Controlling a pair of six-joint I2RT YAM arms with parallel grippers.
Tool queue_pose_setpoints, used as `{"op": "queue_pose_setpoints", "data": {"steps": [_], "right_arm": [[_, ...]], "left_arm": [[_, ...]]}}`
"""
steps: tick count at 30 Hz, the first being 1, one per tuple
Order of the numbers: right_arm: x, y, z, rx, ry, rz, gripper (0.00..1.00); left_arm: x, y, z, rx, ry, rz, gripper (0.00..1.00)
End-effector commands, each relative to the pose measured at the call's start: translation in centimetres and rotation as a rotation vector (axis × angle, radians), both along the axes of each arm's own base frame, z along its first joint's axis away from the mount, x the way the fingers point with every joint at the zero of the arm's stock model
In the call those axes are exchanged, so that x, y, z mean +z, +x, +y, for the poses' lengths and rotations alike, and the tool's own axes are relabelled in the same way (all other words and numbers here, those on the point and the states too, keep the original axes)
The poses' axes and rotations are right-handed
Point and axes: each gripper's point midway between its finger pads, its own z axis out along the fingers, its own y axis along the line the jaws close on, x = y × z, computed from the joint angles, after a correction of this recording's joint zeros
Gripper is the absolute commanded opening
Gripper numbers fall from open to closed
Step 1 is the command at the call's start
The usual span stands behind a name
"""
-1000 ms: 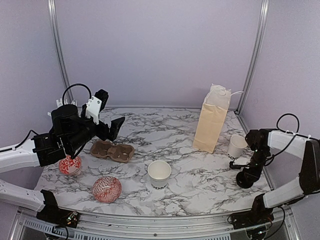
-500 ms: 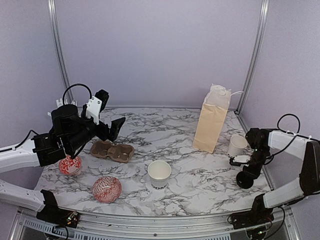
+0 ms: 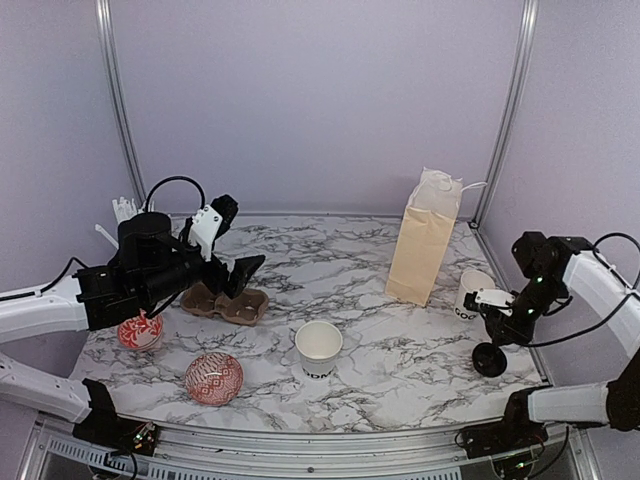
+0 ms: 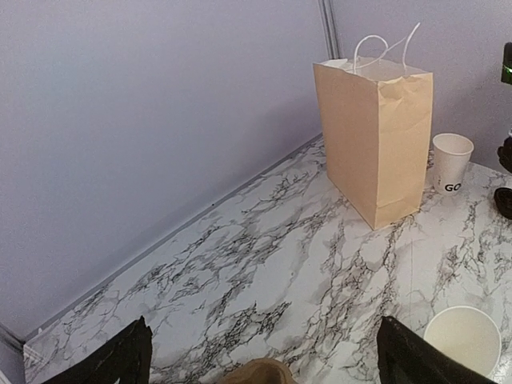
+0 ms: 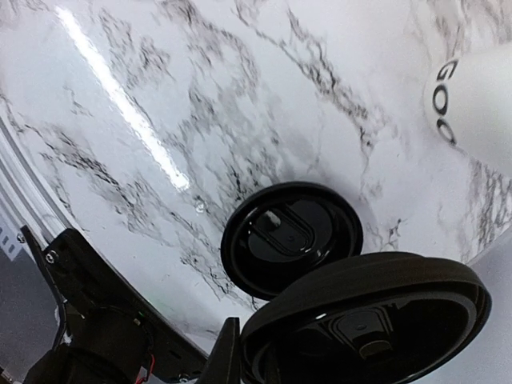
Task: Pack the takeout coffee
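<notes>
The brown pulp carrier [image 3: 226,304] lies at the left, and only its tip [image 4: 261,373] shows in the left wrist view. My left gripper [image 3: 238,270] hangs open well above it, its dark fingers [image 4: 128,360] set wide apart. One open white cup [image 3: 318,348] [image 4: 464,339] stands at front centre. A second cup [image 3: 470,293] [image 4: 450,162] [image 5: 478,104] stands by the bag. My right gripper [image 3: 497,322] [image 5: 268,352] is shut on the rim of a black lid [image 5: 376,320], held tilted above the table. Another black lid [image 3: 489,359] [image 5: 290,238] lies flat below it.
The tall tan paper bag [image 3: 425,240] [image 4: 384,136] stands upright at back right. Two red-and-white patterned bowls [image 3: 140,332] [image 3: 213,377] sit at front left. The table's right edge [image 3: 535,350] runs close to the lids.
My right gripper has closed on one lid and risen with it, leaving the other on the table. The left arm has shifted right, over the carrier.
</notes>
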Motion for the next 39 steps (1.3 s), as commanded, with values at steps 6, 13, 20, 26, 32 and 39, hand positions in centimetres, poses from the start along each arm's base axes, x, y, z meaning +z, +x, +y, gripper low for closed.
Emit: {"op": "queue_pose_setpoints", "data": {"steps": [6, 13, 20, 26, 32, 39], "right_arm": [[12.0, 3.7, 9.8, 0.291, 0.523, -0.246, 0.07], [18.5, 2.7, 16.8, 0.556, 0.912, -0.356, 0.05], [24.2, 0.6, 20.4, 0.752, 1.174, -0.417, 0.10], [25.0, -1.7, 22.2, 0.815, 1.250, -0.372, 0.11], [25.0, -2.7, 22.8, 0.832, 1.267, -0.339, 0.12], [24.6, -2.6, 22.8, 0.820, 1.257, -0.330, 0.13]], "left_arm": [[2.4, -1.2, -4.6, -0.215, -0.073, 0.055, 0.95], [5.5, -3.5, -9.5, -0.331, -0.196, 0.060, 0.94], [8.2, -7.5, -15.6, -0.597, -0.383, 0.043, 0.98], [8.3, -8.9, -19.1, -0.733, -0.464, 0.038, 0.99], [8.2, -9.2, -22.1, -0.763, -0.486, 0.023, 0.98], [8.1, -9.2, -24.0, -0.769, -0.479, -0.002, 0.94]]}}
